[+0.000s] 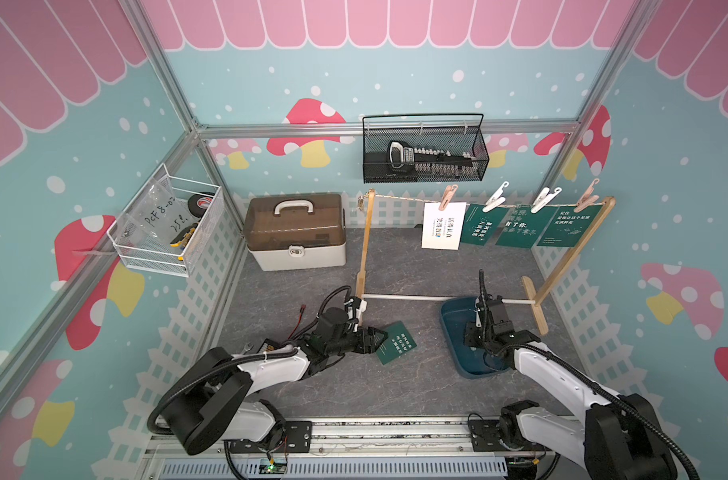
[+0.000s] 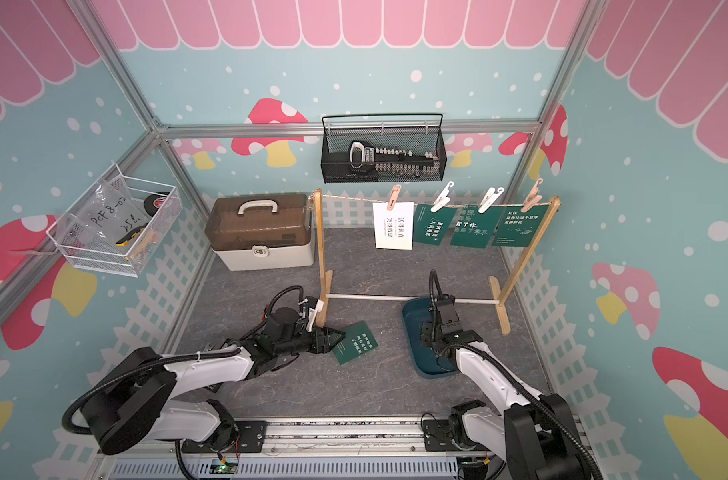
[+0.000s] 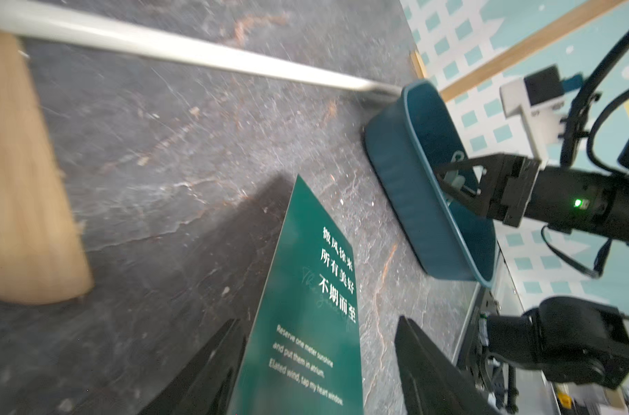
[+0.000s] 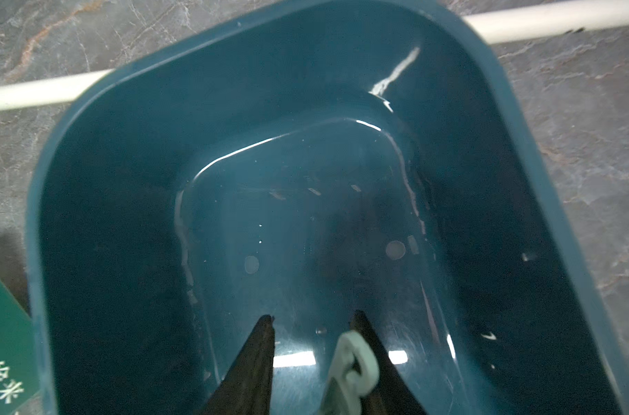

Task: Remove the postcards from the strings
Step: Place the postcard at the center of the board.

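My left tool (image 1: 381,337) stands wide apart low over the bench (image 1: 395,266). 1 green postcard (image 1: 395,343) sits between its fingers with one edge raised, clear of the far finger. The card's near corner is just beside the foot of the left post (image 1: 366,241), with bare grey bench beyond it as far as the teal bin (image 1: 451,332).

My right tool (image 4: 313,315) is down inside that bin with its fingers apart. A pale clothespin (image 4: 352,363) leans on 1 finger, with a gap to the other. The bin walls close me in on every side, and the white rod (image 1: 408,297) passes its far rim.

The string (image 1: 404,199) runs to the right post (image 1: 570,257). Crowded at its right end hang the white postcard (image 1: 442,226) and 3 green postcards (image 1: 516,228), each under its own clip: 2 pink (image 1: 448,196) and 2 white (image 1: 496,195). The left stretch of string is bare.

A lidded storage box (image 1: 296,232) stands behind the left post. A black mesh basket (image 1: 424,153) hangs on the back wall above the string, and a white wire basket (image 1: 167,224) on the left wall.

The near card reads "Reserve one meter sunshine and put them in atrium. Elated wind, tap my heart window." A bag in the wire basket is marked "PCF8-02".
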### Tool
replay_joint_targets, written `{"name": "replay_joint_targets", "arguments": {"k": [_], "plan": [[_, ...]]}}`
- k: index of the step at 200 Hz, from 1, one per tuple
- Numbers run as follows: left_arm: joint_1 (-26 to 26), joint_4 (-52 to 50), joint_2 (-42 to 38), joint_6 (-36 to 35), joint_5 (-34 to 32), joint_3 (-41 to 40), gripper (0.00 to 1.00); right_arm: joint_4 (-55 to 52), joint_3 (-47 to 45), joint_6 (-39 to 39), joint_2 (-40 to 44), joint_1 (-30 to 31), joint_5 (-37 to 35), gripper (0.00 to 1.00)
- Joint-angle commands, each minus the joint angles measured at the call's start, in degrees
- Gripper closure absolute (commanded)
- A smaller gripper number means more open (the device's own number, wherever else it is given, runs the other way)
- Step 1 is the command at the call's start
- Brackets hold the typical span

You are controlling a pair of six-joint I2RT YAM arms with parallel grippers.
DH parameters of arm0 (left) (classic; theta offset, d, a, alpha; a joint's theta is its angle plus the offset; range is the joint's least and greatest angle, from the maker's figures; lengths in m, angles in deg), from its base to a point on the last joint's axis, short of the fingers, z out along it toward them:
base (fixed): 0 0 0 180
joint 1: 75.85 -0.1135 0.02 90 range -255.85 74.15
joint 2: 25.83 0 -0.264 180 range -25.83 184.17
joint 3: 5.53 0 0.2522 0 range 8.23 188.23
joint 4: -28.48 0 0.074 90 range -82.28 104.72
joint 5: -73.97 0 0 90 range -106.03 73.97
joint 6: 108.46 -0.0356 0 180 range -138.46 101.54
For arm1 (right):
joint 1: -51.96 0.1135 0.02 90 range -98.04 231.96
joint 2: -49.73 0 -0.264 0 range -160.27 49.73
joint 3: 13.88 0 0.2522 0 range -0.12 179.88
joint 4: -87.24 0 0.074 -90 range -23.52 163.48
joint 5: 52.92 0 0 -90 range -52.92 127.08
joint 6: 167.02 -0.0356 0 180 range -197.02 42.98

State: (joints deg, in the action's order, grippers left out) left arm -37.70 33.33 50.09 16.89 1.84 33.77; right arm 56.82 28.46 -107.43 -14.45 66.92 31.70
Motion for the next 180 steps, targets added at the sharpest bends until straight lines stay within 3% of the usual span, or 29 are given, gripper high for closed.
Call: {"name": "replay_joint_targets", "arguments": {"k": [1,50,86,111,150,180], "plan": [[-0.33,-8.83,-5.15,-3.11,-7.96,0.93,0.22,0.01,1.75,-0.02,0.03,-0.50,0.82,0.54],[-0.39,-13.78,-8.64,-4.40,-8.66,2.38,0.19,-2.99,4.96,0.47,0.22,-0.81,2.61,0.51],[-0.40,-14.54,-11.33,-5.41,-8.55,3.23,0.19,-10.17,10.94,3.42,5.55,-0.79,4.65,0.51],[-0.44,-13.80,-13.42,-8.00,-7.81,4.61,0.20,-14.68,16.60,7.58,9.92,-0.81,10.43,0.53],[-0.45,-4.81,-14.76,-11.66,-6.03,8.34,0.20,-20.42,28.22,16.25,14.77,-0.81,20.72,0.56],[-0.42,6.99,-10.40,-15.48,-4.71,13.00,0.20,-22.50,38.77,22.33,14.21,-0.77,27.67,0.56]]}}
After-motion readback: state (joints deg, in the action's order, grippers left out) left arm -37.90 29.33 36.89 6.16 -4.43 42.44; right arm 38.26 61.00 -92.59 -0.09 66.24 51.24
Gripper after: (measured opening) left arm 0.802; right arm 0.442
